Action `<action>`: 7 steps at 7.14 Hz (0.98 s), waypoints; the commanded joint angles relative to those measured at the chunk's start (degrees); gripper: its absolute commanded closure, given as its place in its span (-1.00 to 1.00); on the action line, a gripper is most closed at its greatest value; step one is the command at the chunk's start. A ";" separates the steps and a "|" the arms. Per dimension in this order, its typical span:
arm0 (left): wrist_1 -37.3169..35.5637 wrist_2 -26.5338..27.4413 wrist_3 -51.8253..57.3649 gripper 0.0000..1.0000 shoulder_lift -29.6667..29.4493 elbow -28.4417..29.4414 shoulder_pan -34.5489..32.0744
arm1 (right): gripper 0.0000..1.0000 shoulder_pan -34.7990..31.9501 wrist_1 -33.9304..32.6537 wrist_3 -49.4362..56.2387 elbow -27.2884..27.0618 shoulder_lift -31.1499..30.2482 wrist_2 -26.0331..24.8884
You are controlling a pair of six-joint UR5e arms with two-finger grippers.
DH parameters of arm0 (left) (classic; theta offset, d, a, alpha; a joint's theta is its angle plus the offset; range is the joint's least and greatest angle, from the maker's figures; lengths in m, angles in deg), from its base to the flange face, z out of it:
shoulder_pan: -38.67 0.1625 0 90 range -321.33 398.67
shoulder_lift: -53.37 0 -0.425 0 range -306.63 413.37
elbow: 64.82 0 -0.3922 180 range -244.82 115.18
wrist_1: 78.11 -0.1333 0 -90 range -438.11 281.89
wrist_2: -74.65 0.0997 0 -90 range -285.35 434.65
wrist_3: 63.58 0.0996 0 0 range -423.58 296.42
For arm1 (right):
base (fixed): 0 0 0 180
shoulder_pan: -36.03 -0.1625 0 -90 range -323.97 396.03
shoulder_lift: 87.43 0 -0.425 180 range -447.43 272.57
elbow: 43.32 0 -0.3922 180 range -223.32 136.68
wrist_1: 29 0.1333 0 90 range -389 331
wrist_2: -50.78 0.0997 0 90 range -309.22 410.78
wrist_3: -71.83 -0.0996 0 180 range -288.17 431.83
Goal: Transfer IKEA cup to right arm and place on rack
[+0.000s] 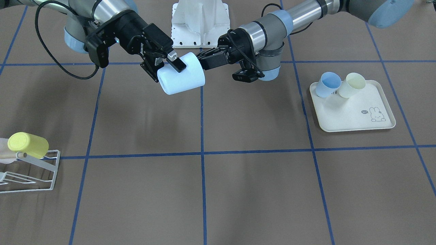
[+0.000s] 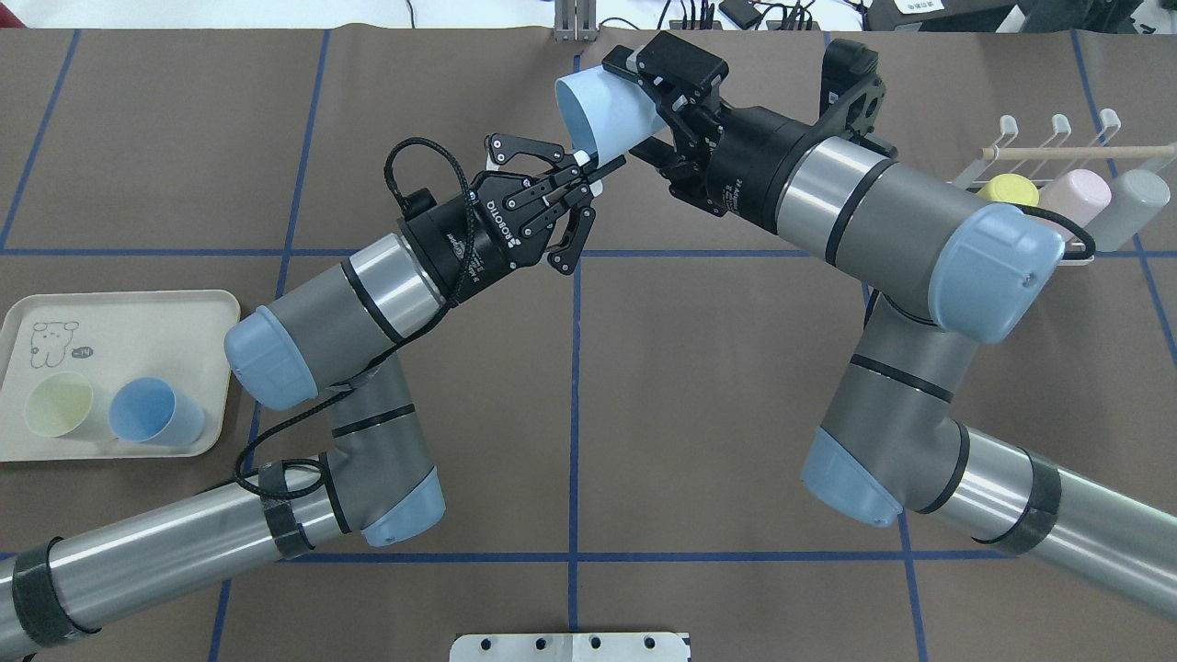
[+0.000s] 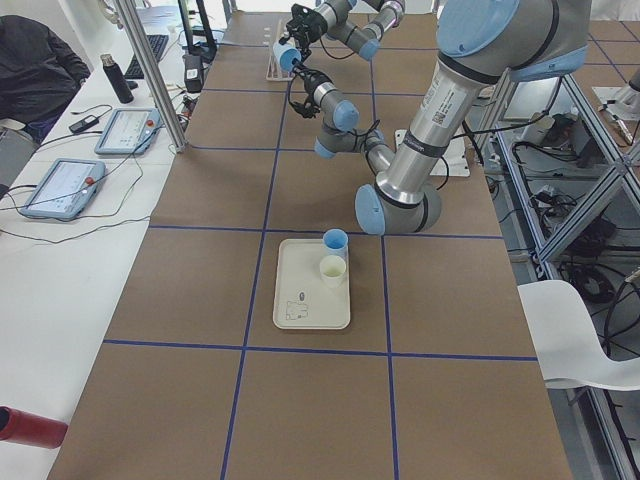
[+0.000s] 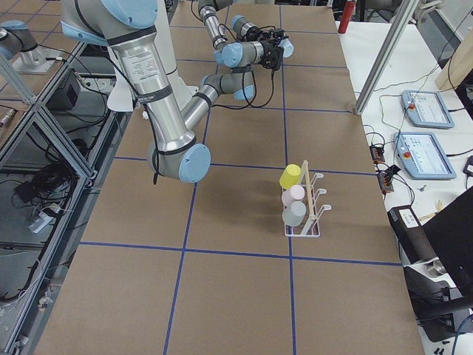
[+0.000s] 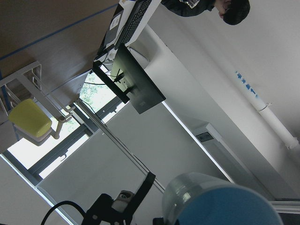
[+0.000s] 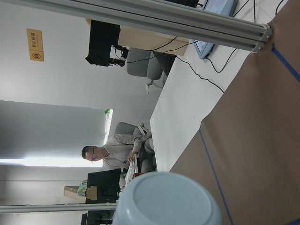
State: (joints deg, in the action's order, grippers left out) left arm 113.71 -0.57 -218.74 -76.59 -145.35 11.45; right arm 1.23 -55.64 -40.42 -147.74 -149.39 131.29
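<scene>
The pale blue plastic cup [image 1: 189,78] is up in the air, lying on its side above the middle blue tape line [image 1: 203,190] of the brown table [image 1: 255,190], well clear of the surface. The black two-finger right gripper [image 1: 166,69] is open around its body close to the base, one finger over the top of the wall and the other underneath. The right arm [image 2: 883,211] reaches in from its side, and its wrist camera looks straight at the cup's closed base. The open mouth faces the other way, and there the left gripper [image 2: 590,175] has its fingertips drawn close together right at the rim. They are pinching the wall and holding the cup up.

On the far right of the table stands the small white wire rack [image 2: 1057,152] with its wooden dowel. It carries a yellow cup [image 2: 1007,190], a pink cup [image 2: 1071,195] and a grey cup [image 2: 1133,198] tilted side by side. Over on the left, the cream rabbit-print tray [image 2: 138,322] holds a pale yellow cup [image 2: 60,409] and a blue cup [image 2: 152,411] just beside each other, well apart from the grippers.
</scene>
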 commanded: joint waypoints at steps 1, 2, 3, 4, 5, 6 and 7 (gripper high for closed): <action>-0.03 -0.01 0.03 1.00 -0.03 0.03 0.41 | -0.93 0.00 0.09 -0.69 0.01 0.00 0.00; 0.05 -0.01 0.03 1.00 -0.03 0.03 0.50 | -0.35 0.00 0.09 -2.87 0.01 0.00 -0.26; 0.14 -0.10 0.21 0.36 0.32 0.21 0.50 | 0.99 0.00 0.09 -6.28 0.01 0.00 -1.13; 0.14 -0.10 0.56 -0.98 0.24 0.21 0.50 | 1.00 0.00 0.09 -6.06 0.09 -0.17 -1.14; 0.14 -0.10 0.65 -0.99 0.50 0.12 0.50 | 1.00 -0.35 -0.09 -5.88 0.09 -0.17 -1.05; 0.14 -0.10 0.65 -0.99 0.59 0.12 0.50 | 1.00 -0.35 -0.17 -4.66 0.44 -0.17 -1.14; 0.14 -0.10 0.65 -0.99 0.59 0.12 0.50 | 1.00 -0.44 -0.09 -2.73 0.71 -0.17 -1.14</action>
State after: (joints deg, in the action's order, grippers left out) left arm 113.85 -0.67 -218.12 -76.06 -145.22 11.95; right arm 0.89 -55.74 -45.02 -147.36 -149.55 130.18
